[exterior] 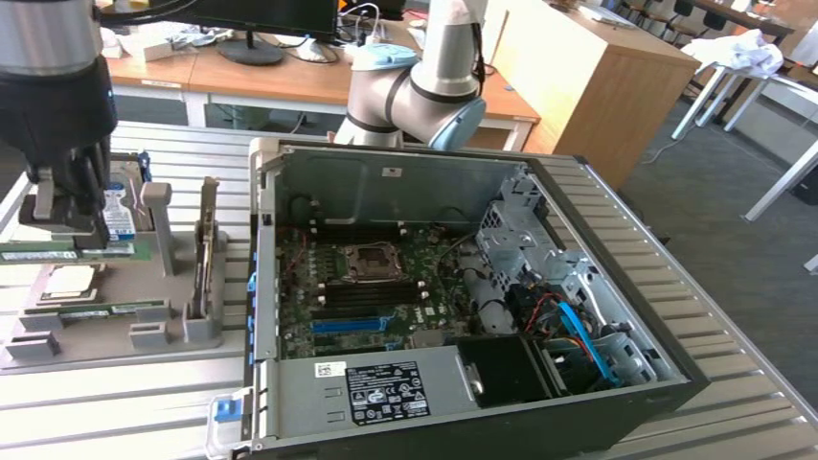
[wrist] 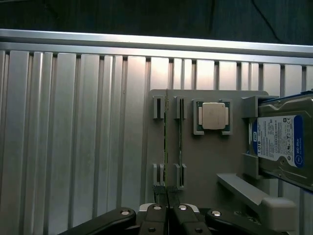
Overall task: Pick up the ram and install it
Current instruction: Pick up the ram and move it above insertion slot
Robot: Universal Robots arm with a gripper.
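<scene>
Now your jaws are clamped on the ram (exterior: 45, 253) at the exterior view's left edge, over the grey holder (exterior: 115, 337).

Ram (wrist: 166, 137) apparently in tray (wrist: 210, 161) slots, beside processor (wrist: 213, 116)

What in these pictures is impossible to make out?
Exterior view: whether the black gripper touches the thin green ram stick; its own body covers the contact.
Wrist view: that stick stands edge-on, hiding its label.
Wrist view: the picture's edge cuts off the blue-labelled metal hard drive.
</scene>
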